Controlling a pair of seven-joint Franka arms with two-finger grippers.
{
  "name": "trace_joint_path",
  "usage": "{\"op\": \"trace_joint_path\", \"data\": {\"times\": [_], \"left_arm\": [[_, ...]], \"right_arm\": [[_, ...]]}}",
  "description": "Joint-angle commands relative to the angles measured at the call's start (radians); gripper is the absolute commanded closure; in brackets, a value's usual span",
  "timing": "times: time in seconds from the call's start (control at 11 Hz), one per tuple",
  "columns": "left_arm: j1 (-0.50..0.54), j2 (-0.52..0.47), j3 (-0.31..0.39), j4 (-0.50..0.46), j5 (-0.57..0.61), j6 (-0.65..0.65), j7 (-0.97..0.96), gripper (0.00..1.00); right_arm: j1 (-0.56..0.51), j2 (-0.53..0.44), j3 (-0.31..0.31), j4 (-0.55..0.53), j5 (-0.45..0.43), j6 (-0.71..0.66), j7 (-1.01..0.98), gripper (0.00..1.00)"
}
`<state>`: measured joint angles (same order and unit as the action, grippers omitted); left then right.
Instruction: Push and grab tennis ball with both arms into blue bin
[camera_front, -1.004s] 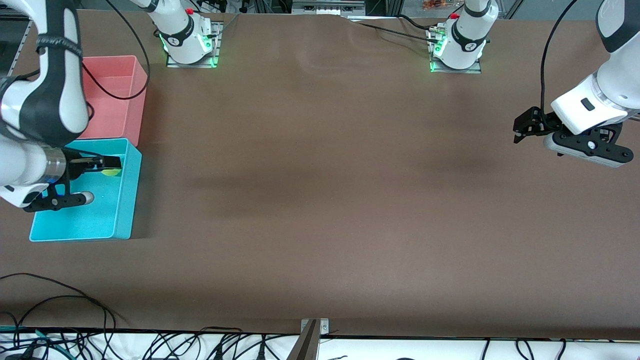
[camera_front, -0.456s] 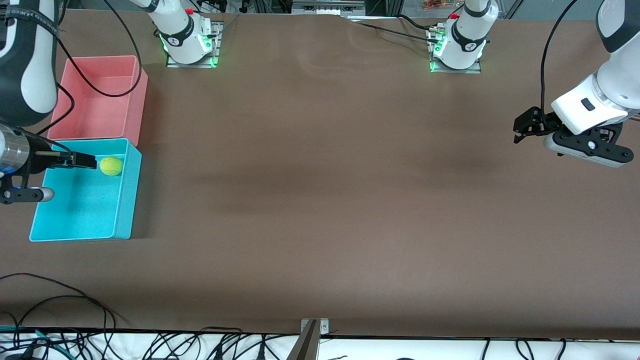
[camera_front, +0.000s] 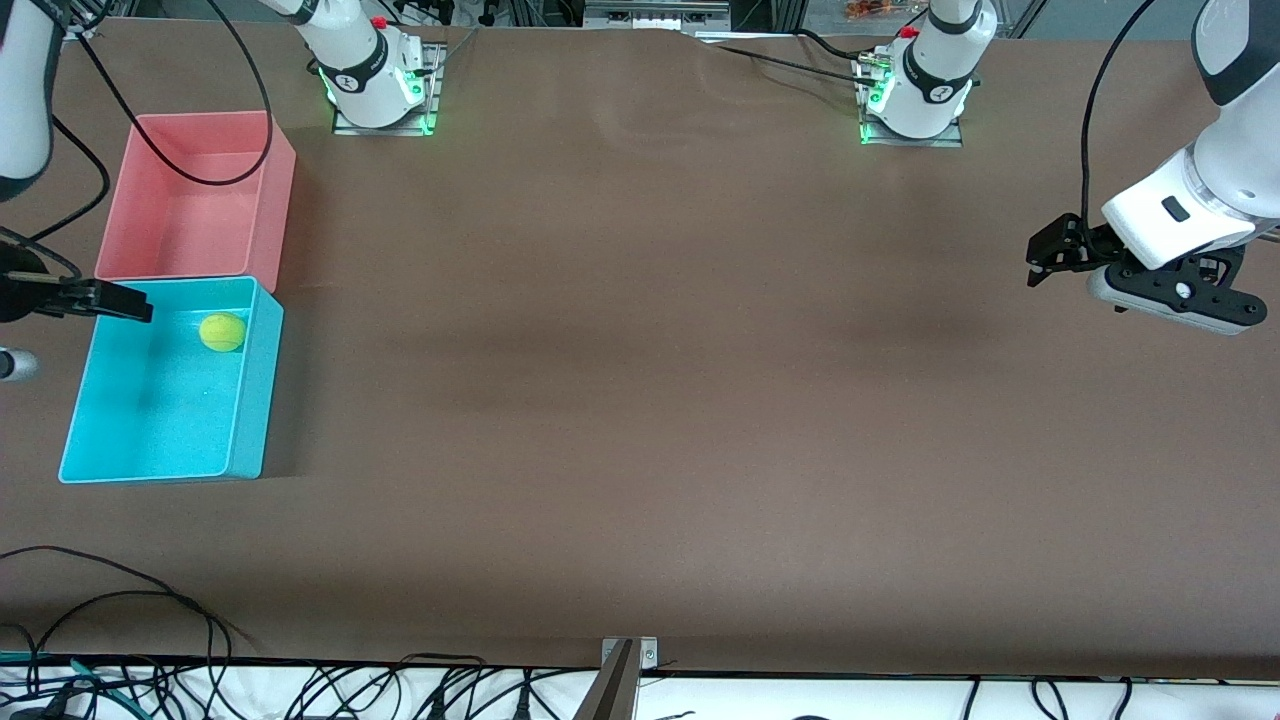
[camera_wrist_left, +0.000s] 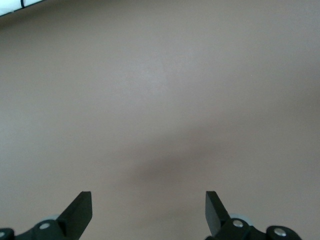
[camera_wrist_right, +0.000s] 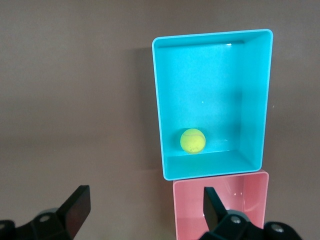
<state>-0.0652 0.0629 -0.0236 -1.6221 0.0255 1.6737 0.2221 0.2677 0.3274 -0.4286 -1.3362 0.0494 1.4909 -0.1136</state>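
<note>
The tennis ball (camera_front: 222, 332) lies inside the blue bin (camera_front: 160, 425), close to the wall that adjoins the pink bin. It also shows in the right wrist view (camera_wrist_right: 192, 140), inside the blue bin (camera_wrist_right: 212, 36). My right gripper (camera_front: 132, 303) is open and empty, raised over the bin's edge at the right arm's end of the table. In its wrist view the right gripper (camera_wrist_right: 145, 207) has its fingers spread wide. My left gripper (camera_front: 1042, 262) is open and empty over bare table at the left arm's end, where it waits. The left wrist view shows the left gripper (camera_wrist_left: 148, 206) over brown table only.
An empty pink bin (camera_front: 200, 210) stands against the blue bin, farther from the front camera, and shows in the right wrist view (camera_wrist_right: 220, 207). Black cables (camera_front: 120, 590) lie by the table's front edge. The two arm bases (camera_front: 378, 75) stand along the back edge.
My right gripper was over the ball inside the blue bin; it has let the ball go and drawn back out past the bin's edge. The ball stays in the bin. The left arm has not moved.
</note>
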Motion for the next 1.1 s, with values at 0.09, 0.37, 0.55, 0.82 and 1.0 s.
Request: {"op": "trace_joint_path", "data": {"times": [0.09,0.37,0.55,0.82,1.0], "left_arm": [[0.004,0.0,-0.004,0.007,0.004,-0.011,-0.009,0.0],[0.004,0.0,-0.004,0.007,0.004,-0.011,-0.009,0.0],[0.004,0.0,-0.004,0.007,0.004,-0.011,-0.009,0.0],[0.004,0.0,-0.003,0.005,0.004,-0.011,-0.009,0.0],[0.004,0.0,-0.003,0.005,0.004,-0.011,-0.009,0.0]], "right_arm": [[-0.235,-0.248,0.28,-0.304,-0.017,0.18,0.098,0.0],[-0.291,-0.424,0.364,-0.584,-0.065,0.386,0.167,0.0],[-0.289,-0.435,0.364,-0.61,-0.068,0.41,0.155,0.0],[-0.285,-0.413,0.37,-0.557,-0.132,0.343,0.144,0.0],[-0.282,-0.383,0.372,-0.456,-0.125,0.243,0.132,0.0]]}}
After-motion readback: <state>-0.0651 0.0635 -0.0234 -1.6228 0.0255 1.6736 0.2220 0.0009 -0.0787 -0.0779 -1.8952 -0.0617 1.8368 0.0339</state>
